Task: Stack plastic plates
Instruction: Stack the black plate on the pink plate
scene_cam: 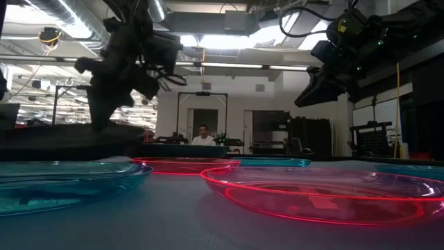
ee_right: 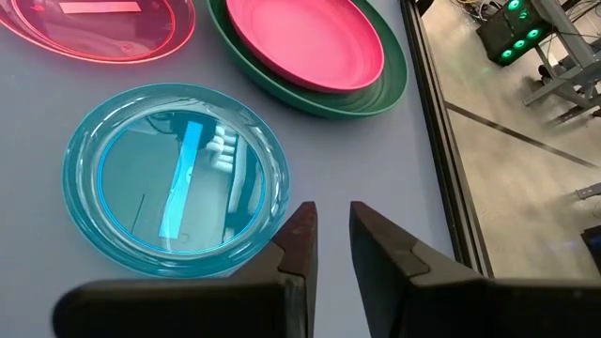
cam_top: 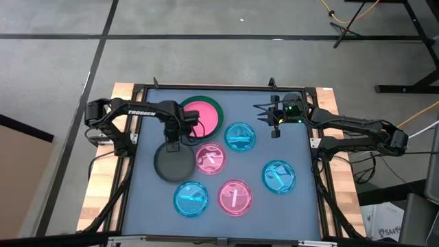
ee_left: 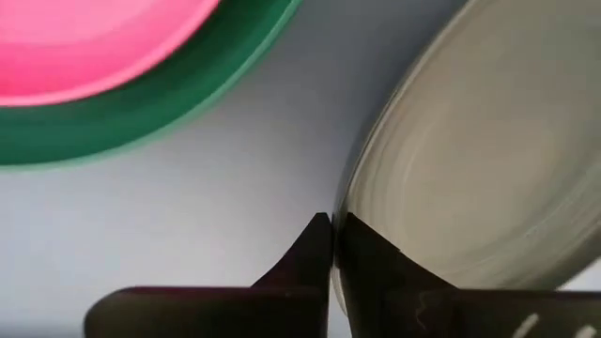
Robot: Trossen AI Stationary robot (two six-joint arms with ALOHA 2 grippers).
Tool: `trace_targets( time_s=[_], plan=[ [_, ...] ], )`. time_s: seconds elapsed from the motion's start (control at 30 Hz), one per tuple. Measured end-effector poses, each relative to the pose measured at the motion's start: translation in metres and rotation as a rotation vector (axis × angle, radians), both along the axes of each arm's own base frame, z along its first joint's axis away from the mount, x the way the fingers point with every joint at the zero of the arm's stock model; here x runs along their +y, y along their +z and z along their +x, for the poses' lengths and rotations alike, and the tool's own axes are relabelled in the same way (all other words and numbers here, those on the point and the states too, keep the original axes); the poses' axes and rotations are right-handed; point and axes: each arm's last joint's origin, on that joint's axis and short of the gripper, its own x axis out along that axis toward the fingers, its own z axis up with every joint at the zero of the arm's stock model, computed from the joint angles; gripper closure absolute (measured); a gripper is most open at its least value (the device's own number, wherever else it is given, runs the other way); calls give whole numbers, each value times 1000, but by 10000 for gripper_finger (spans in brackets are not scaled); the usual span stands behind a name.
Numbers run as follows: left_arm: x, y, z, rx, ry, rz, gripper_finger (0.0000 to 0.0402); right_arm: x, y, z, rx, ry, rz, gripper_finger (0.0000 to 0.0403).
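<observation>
Eight plates visible on grey table [cam_top: 302, 206]. Large dark green round plate [cam_top: 218, 113] at rear, solid pink plate [cam_top: 201, 118] already nested inside. Dark grey round plate [cam_top: 171, 165] just in front, left gripper [cam_top: 172, 144] clamped shut on its rim. Thin-edge pinch: likely to slip or tilt on lifting. Translucent cyan plate [ee_right: 174, 178] below right gripper [ee_right: 327, 230], fingers slightly apart, empty.
</observation>
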Motion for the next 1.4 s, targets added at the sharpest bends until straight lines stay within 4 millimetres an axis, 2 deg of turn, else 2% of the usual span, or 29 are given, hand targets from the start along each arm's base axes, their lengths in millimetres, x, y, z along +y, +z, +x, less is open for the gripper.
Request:
trace_targets(
  time_s=[0.23,0.53,0.67,0.87,1.07,1.23,1.4],
  plan=[
    [2,13,7,-48,-37,-18,399,0,0,0,0,0,0,347],
    [0,26,16,-140,-30,-148,399,0,0,0,0,0,0,347],
    [6,36,21,-191,-5,-151,398,0,0,0,0,0,0,347],
    [31,52,24,-272,147,-111,397,0,0,0,0,0,0,347],
    [64,57,26,-406,317,-53,396,0,0,0,0,0,0,347],
    [91,58,18,-460,417,-12,396,0,0,0,0,0,0,347],
    [115,58,3,-436,578,72,395,0,0,0,0,0,0,347]
  ],
)
